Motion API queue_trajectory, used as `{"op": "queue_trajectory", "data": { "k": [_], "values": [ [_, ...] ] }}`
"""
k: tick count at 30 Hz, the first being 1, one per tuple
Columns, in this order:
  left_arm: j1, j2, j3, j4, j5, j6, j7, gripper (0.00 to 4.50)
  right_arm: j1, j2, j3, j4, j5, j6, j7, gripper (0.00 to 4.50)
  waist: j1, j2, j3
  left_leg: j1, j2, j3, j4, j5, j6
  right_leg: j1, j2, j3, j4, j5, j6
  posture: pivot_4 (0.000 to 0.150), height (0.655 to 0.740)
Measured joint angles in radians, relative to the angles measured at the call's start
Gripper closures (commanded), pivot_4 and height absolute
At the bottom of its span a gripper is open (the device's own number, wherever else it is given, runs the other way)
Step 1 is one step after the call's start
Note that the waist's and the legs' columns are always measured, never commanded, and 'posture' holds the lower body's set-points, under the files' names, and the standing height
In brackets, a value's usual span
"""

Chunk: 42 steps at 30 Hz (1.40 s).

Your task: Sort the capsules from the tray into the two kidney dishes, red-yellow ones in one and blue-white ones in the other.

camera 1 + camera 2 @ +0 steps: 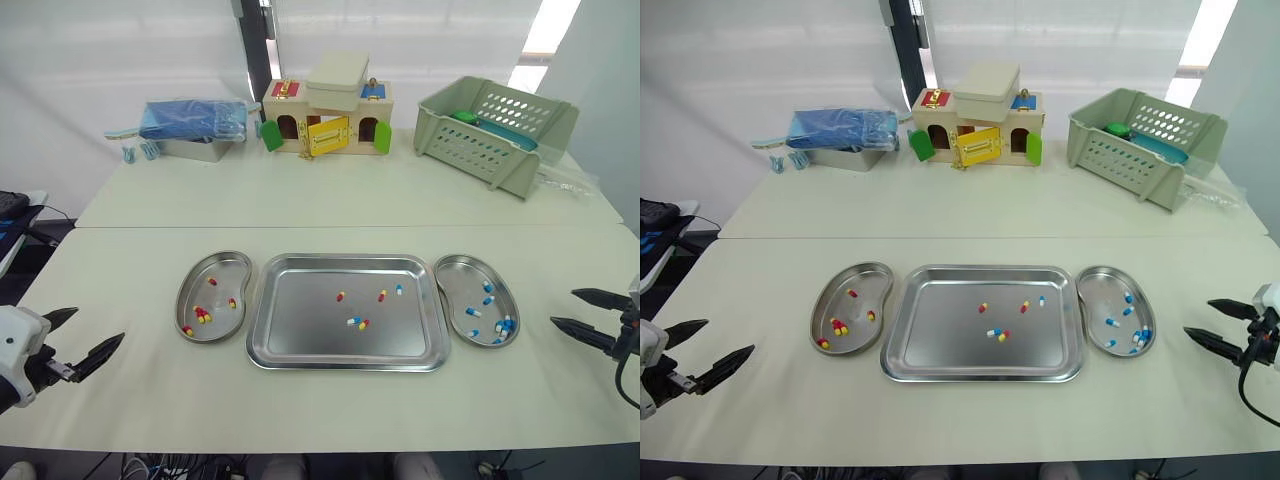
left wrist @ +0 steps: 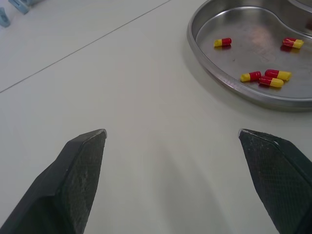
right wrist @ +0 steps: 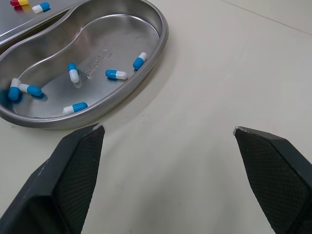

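Observation:
A steel tray (image 1: 300,340) lies at mid-table with several loose capsules: red-yellow ones (image 1: 340,296) and blue-white ones (image 1: 352,321). The left kidney dish (image 1: 222,272) holds several red-yellow capsules (image 2: 265,78). The right kidney dish (image 1: 460,282) holds several blue-white capsules (image 3: 73,74). My left gripper (image 1: 98,324) hovers open and empty over the table, left of the left dish. My right gripper (image 1: 563,306) is open and empty too, just right of the right dish. Both stand a little above the tabletop.
Along the back of the table stand a metal box under a blue bag (image 1: 195,125), a toy house with coloured doors (image 1: 325,115) and a green slotted basket (image 1: 495,130). The table's front edge runs well in front of the tray.

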Motion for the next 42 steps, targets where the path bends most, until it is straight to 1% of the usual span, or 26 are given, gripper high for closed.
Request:
{"op": "queue_trajectory", "data": {
  "k": [6, 10, 12, 16, 17, 20, 22, 24, 27, 29, 33, 37, 40, 42],
  "values": [
    [-0.069, 0.000, -0.017, 0.037, 0.026, -0.002, -0.020, 0.00, 0.065, 0.000, -0.024, -0.056, 0.010, 0.001, 0.001, 0.03, 0.000, 0.000, 0.000, 0.000, 0.000, 0.000, 0.000, 0.000, 0.000, 0.000, 0.000, 0.000, 0.000, 0.000, 0.000, 0.150, 0.7400],
    [-0.117, 0.000, -0.068, 0.035, 0.036, -0.002, -0.055, 0.00, 0.145, 0.008, -0.046, -0.146, 0.050, 0.008, 0.024, 0.03, 0.001, 0.000, 0.000, 0.000, 0.000, 0.000, 0.000, 0.000, 0.000, 0.000, 0.000, 0.000, 0.000, 0.000, 0.000, 0.150, 0.7400],
    [-0.142, 0.002, -0.111, 0.009, 0.036, 0.011, -0.084, 0.00, 0.219, 0.026, -0.067, -0.242, 0.085, 0.026, 0.036, 0.03, 0.005, 0.000, 0.000, -0.001, 0.000, 0.000, 0.000, 0.000, 0.000, 0.000, 0.000, 0.000, 0.000, 0.000, 0.000, 0.150, 0.7400],
    [-0.206, 0.006, -0.228, -0.114, 0.031, 0.051, -0.155, 0.00, 0.418, 0.088, -0.088, -0.512, 0.151, 0.074, 0.050, 0.03, 0.017, 0.000, 0.000, -0.001, 0.000, -0.001, 0.000, 0.000, 0.000, 0.001, 0.000, -0.001, 0.000, 0.000, 0.000, 0.150, 0.7400],
    [-0.241, 0.008, -0.272, -0.151, 0.030, 0.071, -0.174, 0.00, 0.478, 0.113, -0.094, -0.591, 0.165, 0.085, 0.043, 0.03, 0.022, 0.000, 0.000, -0.001, 0.000, -0.001, 0.001, 0.000, 0.000, 0.001, 0.000, -0.001, 0.000, 0.000, 0.000, 0.150, 0.7400],
    [-0.331, 0.006, -0.378, -0.215, 0.030, 0.110, -0.207, 0.00, 0.570, 0.210, -0.086, -0.762, 0.206, 0.099, -0.003, 0.03, 0.024, 0.000, 0.000, -0.001, 0.000, -0.002, 0.001, 0.000, 0.000, 0.001, 0.000, -0.002, 0.000, 0.000, 0.000, 0.150, 0.7400],
    [-0.431, -0.001, -0.480, -0.243, 0.040, 0.137, -0.239, 0.00, 0.631, 0.286, -0.037, -0.903, 0.227, 0.109, -0.055, 0.03, 0.024, 0.000, 0.000, -0.001, 0.000, -0.002, 0.001, 0.000, 0.000, 0.001, 0.000, -0.002, 0.001, 0.000, 0.000, 0.150, 0.7400],
    [-0.510, -0.022, -0.558, -0.244, 0.058, 0.141, -0.266, 0.00, 0.663, 0.337, -0.004, -0.975, 0.228, 0.102, -0.090, 0.03, 0.021, 0.000, 0.000, 0.000, 0.000, -0.001, 0.001, 0.000, 0.000, 0.001, 0.000, -0.001, 0.000, 0.000, 0.000, 0.150, 0.7400],
    [-0.616, -0.071, -0.667, -0.210, 0.099, 0.134, -0.310, 0.00, 0.695, 0.403, 0.034, -1.014, 0.206, 0.062, -0.133, 0.03, 0.020, 0.000, 0.000, 0.000, -0.001, -0.001, 0.001, 0.000, 0.000, 0.001, 0.000, -0.001, 0.001, 0.000, 0.000, 0.150, 0.7400],
    [-0.665, -0.099, -0.713, -0.170, 0.123, 0.117, -0.334, 0.00, 0.708, 0.417, 0.054, -1.026, 0.190, 0.048, -0.154, 0.03, 0.017, 0.000, 0.000, 0.000, -0.001, -0.002, 0.001, 0.000, 0.000, 0.001, 0.001, -0.001, 0.001, 0.000, 0.000, 0.150, 0.7400],
    [-0.827, -0.213, -0.815, -0.023, 0.198, 0.048, -0.372, 0.00, 0.725, 0.494, 0.111, -1.027, 0.128, -0.033, -0.203, 0.03, 0.025, -0.001, 0.000, -0.001, -0.001, -0.003, 0.002, 0.000, 0.000, 0.001, 0.001, -0.002, 0.000, 0.000, 0.000, 0.150, 0.7400],
    [-0.914, -0.283, -0.862, 0.101, 0.258, -0.024, -0.384, 0.00, 0.752, 0.545, 0.140, -1.027, 0.107, -0.073, -0.255, 0.03, 0.023, -0.001, 0.000, -0.001, -0.001, -0.003, 0.002, 0.000, 0.000, 0.001, 0.001, -0.002, 0.000, 0.000, 0.000, 0.150, 0.7400],
    [-0.961, -0.349, -0.890, 0.222, 0.327, -0.086, -0.342, 0.00, 0.780, 0.579, 0.149, -1.019, 0.085, -0.109, -0.297, 0.03, 0.020, -0.001, 0.000, 0.000, -0.001, -0.004, 0.002, 0.000, 0.000, 0.001, 0.001, -0.002, 0.001, 0.000, 0.000, 0.150, 0.7400],
    [-0.965, -0.368, -0.895, 0.256, 0.351, -0.101, -0.320, 0.00, 0.788, 0.585, 0.159, -1.012, 0.076, -0.124, -0.311, 0.03, 0.016, -0.001, 0.000, 0.000, -0.001, -0.004, 0.002, 0.000, 0.000, 0.001, 0.001, -0.002, 0.001, 0.000, 0.000, 0.150, 0.7400]
  ]
}}
